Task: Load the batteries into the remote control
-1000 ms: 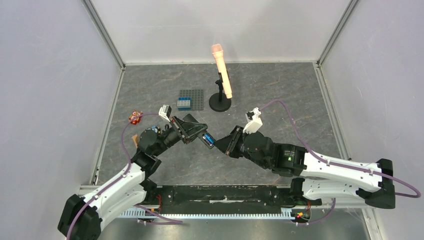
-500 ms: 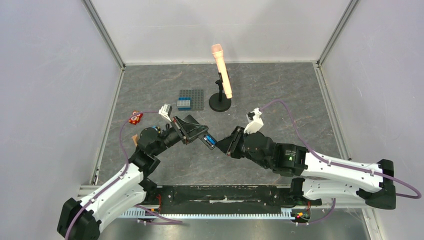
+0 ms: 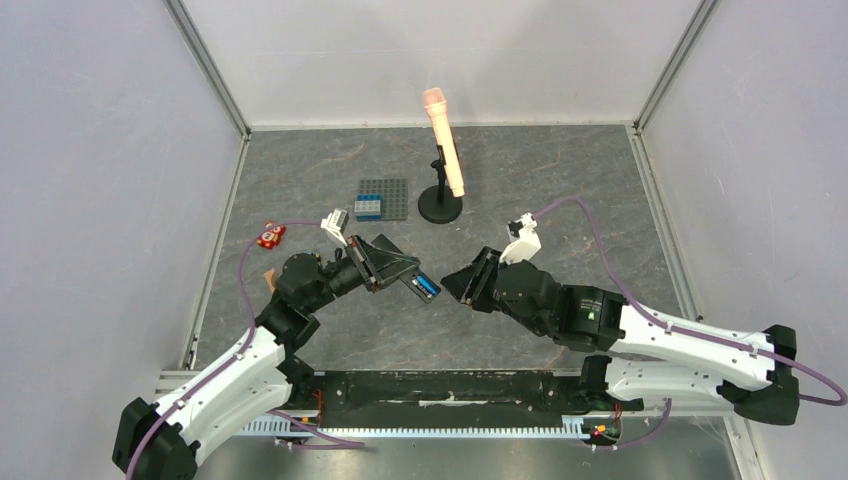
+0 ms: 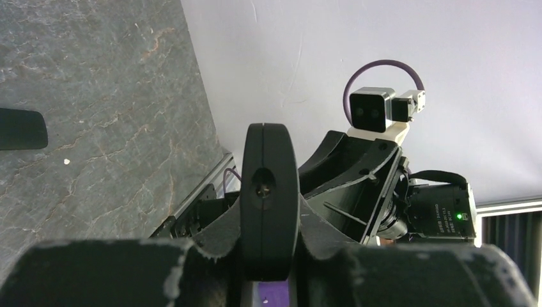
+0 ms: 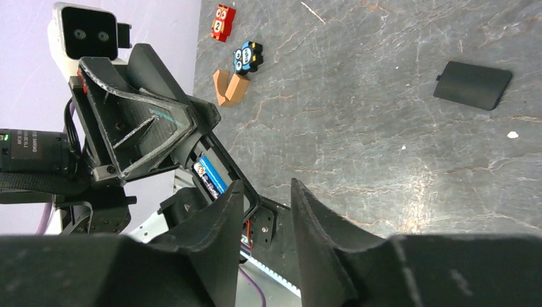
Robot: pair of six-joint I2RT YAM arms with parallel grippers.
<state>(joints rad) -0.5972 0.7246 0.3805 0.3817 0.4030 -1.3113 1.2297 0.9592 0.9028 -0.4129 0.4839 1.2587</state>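
The left gripper grips the remote control above the middle of the tabletop, a blue battery showing in its uncovered back, so the right gripper, narrowly parted and empty, should probably press that battery squarely home.

Left pincer clamped, right pincer parted.

The table is grey stone-look with pale marbled veins, and the back cover and remote control are both plain matt black, with a blue-and-white battery showing in it. There's also a peach microphone on a black stand, a blue brick on a dark grey studded plate, a red printed block and a tan piece.
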